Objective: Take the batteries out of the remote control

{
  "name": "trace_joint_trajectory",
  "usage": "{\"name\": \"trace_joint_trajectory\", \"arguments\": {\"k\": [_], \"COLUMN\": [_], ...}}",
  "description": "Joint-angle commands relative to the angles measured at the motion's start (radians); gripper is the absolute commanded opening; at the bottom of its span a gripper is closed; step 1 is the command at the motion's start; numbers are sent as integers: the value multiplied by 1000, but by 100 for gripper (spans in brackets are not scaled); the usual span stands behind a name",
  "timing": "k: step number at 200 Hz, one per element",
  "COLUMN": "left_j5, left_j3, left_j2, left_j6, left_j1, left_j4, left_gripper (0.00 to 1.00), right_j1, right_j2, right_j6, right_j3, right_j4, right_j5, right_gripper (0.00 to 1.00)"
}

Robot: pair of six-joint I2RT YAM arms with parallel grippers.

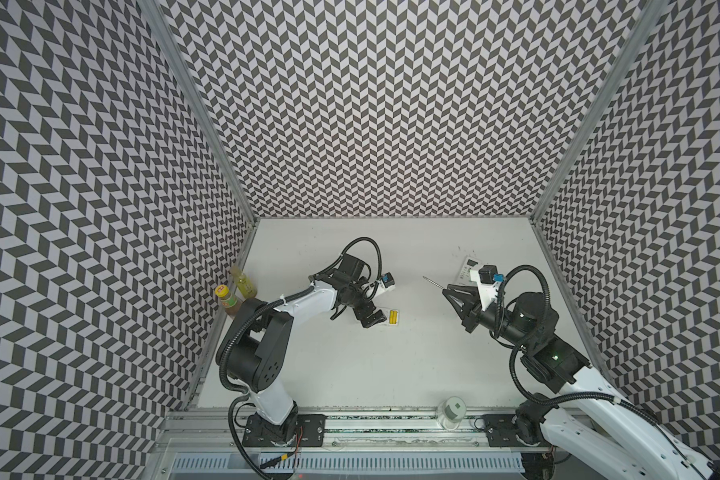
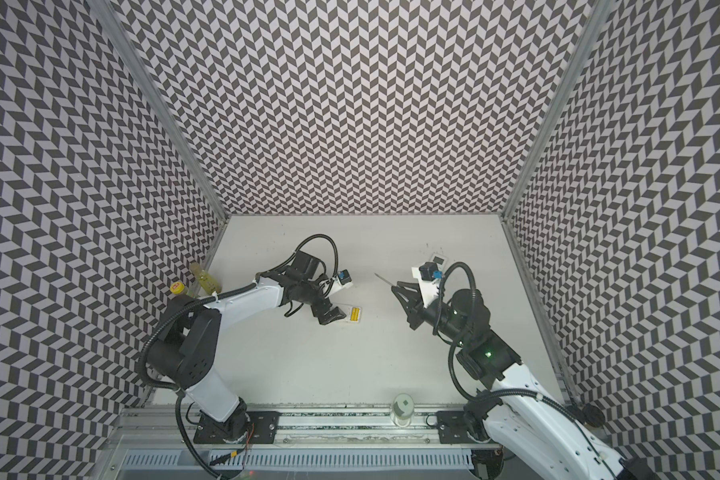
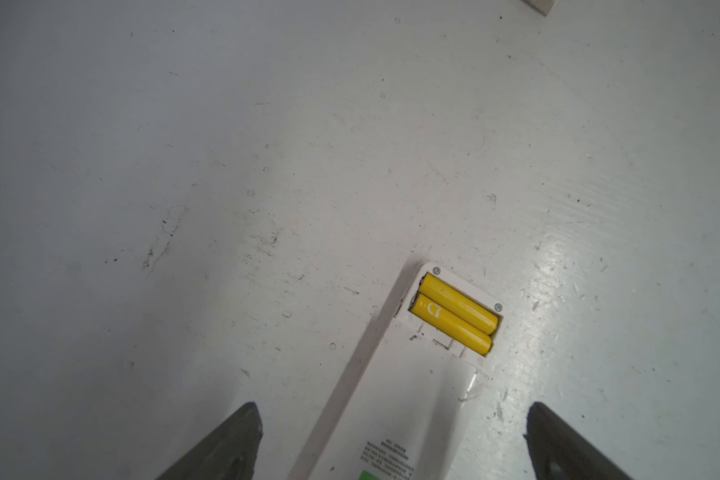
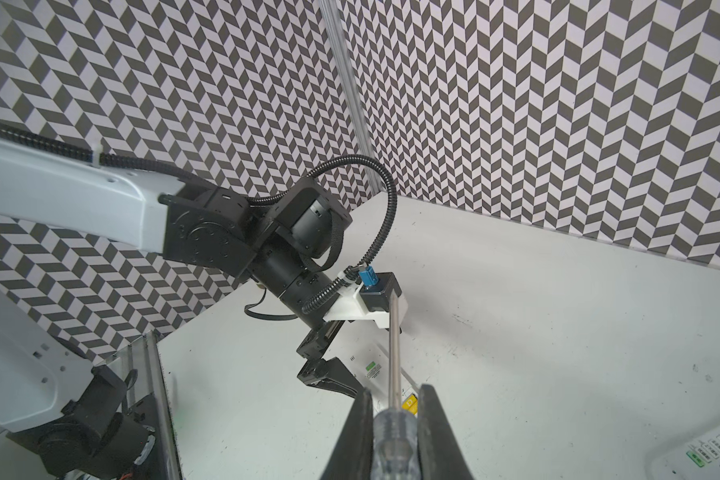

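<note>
A white remote control lies face down on the table with its battery bay uncovered. Two yellow batteries sit side by side in the bay, also visible in both top views. My left gripper is open just above the remote, one finger on each side of its body and clear of it. My right gripper is shut on the clear handle of a screwdriver. Its shaft points toward the remote, and the tip hangs in the air to the right.
A second white remote lies button side up at the back right, partly under the right wrist. Two bottles stand against the left wall. A clear jar stands on the front rail.
</note>
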Motion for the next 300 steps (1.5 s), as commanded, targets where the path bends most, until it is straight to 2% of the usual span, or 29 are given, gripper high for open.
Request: {"name": "trace_joint_trajectory", "arguments": {"k": [1,57,83,103,128,152,174,215,259,277,300], "left_j5": [-12,-59,-79,-86,-138,-164,-201,-171,-114,-90,-41], "left_j3": [36,45,17,-1,-20,-65,-68,-149,-268,-307,-360], "left_j2": [40,111,106,96,66,45,37,-66,-181,-228,-268], "left_j6": [79,101,108,115,102,97,91,92,89,91,86], "left_j1": [-26,-48,-64,-77,-103,-123,-154,-196,-204,-204,-204], "left_j4": [-91,-112,-111,-115,-104,-54,-68,-63,-20,-8,31], "left_gripper": [100,99,94,85,64,60,57,56,51,51,48], "right_j1": [-3,-3,-3,-3,-3,-2,-3,-3,-3,-3,9], "right_j2": [-15,-23,-19,-23,-15,-18,-3,-1,7,3,-6], "right_j6": [-12,-7,-11,-6,-11,-7,-25,-60,-170,-253,-340], "right_j3": [-19,-24,-11,-27,-11,-30,0,7,36,53,48], "right_j4": [38,45,25,49,22,52,8,8,-78,-131,-163], "right_j5": [-11,-16,-9,-13,-2,-11,4,16,-11,-48,-20], "right_gripper": [0,0,0,0,0,0,0,0,0,0,0]}}
